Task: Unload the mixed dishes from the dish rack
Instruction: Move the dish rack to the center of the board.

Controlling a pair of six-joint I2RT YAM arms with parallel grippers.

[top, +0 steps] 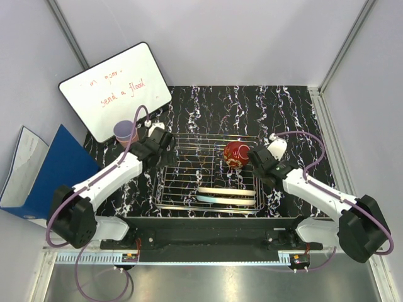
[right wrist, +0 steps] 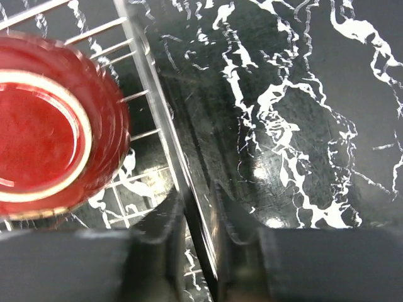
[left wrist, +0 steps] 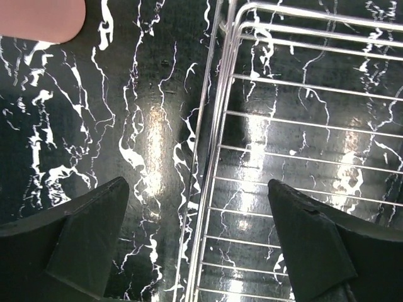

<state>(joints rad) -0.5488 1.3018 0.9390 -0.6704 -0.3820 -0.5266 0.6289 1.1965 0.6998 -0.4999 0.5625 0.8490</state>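
Observation:
The silver wire dish rack (top: pixel 182 165) sits mid-table. In it a glossy red bowl (top: pixel 236 154) lies at the right, and two plates stand on edge at the front, pink/cream (top: pixel 228 191) and light-blue (top: pixel 217 200). A lavender cup (top: pixel 124 131) stands outside the rack at the left. My left gripper (top: pixel 160 142) is open and empty, its jaws astride the rack's left rim (left wrist: pixel 213 135). A salmon-pink edge (left wrist: pixel 38 19) shows in that view's corner. My right gripper (right wrist: pixel 198 195) is shut on the rack's right rim (right wrist: pixel 151 82), beside the red bowl (right wrist: pixel 44 126).
A whiteboard with red writing (top: pixel 116 88) leans at the back left, just behind the lavender cup. A blue binder (top: pixel 44 170) lies off the table's left edge. The black marbled tabletop (top: pixel 289 113) extends behind and right of the rack.

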